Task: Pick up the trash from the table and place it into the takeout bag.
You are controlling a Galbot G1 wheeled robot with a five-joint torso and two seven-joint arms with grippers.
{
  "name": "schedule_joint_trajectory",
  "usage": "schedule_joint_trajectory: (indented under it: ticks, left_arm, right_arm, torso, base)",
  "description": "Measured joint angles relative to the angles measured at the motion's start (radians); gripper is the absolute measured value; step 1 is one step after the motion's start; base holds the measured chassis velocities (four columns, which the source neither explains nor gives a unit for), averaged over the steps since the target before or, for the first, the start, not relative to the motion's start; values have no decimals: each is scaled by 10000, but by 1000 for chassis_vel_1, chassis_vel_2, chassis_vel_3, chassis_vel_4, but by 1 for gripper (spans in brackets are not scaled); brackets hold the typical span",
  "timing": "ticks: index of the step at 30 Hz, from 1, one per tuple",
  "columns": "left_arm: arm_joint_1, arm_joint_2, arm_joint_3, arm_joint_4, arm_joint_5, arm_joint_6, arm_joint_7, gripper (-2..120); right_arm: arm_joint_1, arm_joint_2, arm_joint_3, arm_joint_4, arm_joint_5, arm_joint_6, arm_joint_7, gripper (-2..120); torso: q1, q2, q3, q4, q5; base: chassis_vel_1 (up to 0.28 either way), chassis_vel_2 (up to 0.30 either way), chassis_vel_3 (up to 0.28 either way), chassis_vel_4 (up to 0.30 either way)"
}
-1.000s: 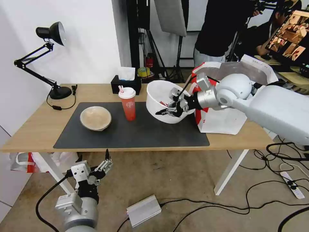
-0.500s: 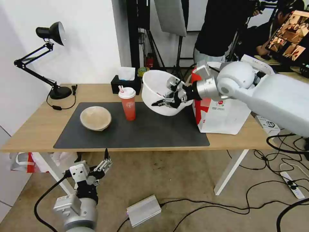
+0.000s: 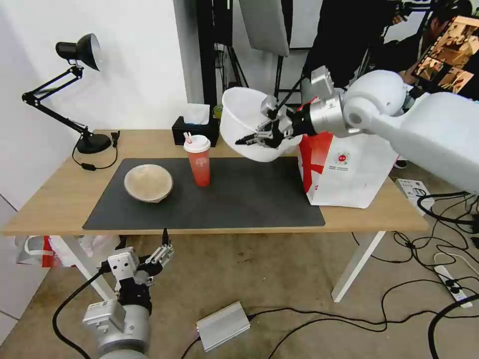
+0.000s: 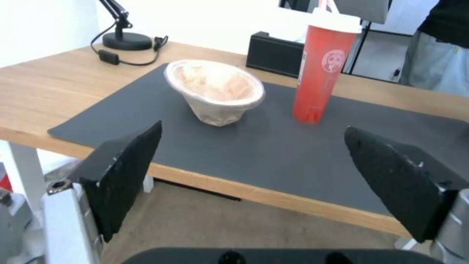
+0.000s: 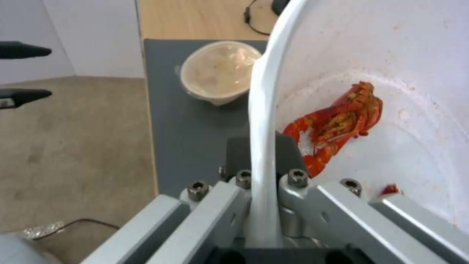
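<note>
My right pincer is clamping the white bowl's rim (crayfish scraps inside), holding it tilted above the worktop's far edge, beside the takeout bag. My left pincer is held open in front of the worktop's front edge.

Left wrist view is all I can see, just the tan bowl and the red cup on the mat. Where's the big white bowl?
Observer: The right hand is shut on the rim of the white bowl and holds it tilted in the air, above the far side of the table.
Operator: Anything inside it?
Observer: A red crayfish scrap lies against its inner wall.
Operator: And the takeout bag?
Observer: The takeout bag stands upright on the table's right end, just to the right of the raised bowl.
</note>
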Motion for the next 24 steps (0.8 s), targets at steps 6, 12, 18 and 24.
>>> schedule_joint_trajectory:
  ticks: [6, 12, 18, 24]
  left_arm:
    - [12, 68, -3, -2, -13, -3, 0, 100]
    - [66, 114, -12, -72, -20, -7, 0, 100]
    - [167, 167, -38, -158, -19, -7, 0, 100]
    - [245, 142, -17, -164, 1, -7, 0, 100]
  right_arm:
    - [308, 23, -39, -341, 83, -1, -25, 0]
    - [567, -16, -43, -666, 137, 2, -100, 0]
    - [664, -114, -15, -820, 147, 23, -171, 0]
    - [674, -221, 47, -1033, 128, 61, -243, 0]
  torso:
    - [0, 0, 0, 0, 0]
    - [1, 0, 0, 0, 0]
    - [0, 0, 0, 0, 0]
    - [1, 0, 0, 0, 1]
  base:
    - [0, 0, 0, 0]
    - [0, 0, 0, 0]
    - [0, 0, 0, 0]
    - [0, 0, 0, 0]
